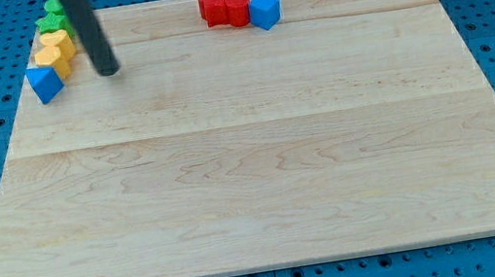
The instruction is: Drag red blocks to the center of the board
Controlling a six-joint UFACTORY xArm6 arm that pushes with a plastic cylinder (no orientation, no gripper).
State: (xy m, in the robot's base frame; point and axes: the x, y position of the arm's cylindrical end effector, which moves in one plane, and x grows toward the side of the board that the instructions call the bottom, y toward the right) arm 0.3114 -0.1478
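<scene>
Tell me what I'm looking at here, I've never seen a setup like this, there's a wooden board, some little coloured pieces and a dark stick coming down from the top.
There is only one picture, taken by a camera looking down at an angle on a wooden board. The dark stick is the end of a robot arm. It has no hand and holds nothing; it only pushes blocks by sliding its lower end, my tip, along the wood.

My tip rests near the view's top left, just right of a cluster of blocks: green blocks at the top, yellow blocks below them, and a blue block lowest. It does not clearly touch any of them.

Near the view's top, around the middle, lie the red blocks, with a blue cube against their right side. The red ones are meant to go to the board's centre; they are not there yet.
</scene>
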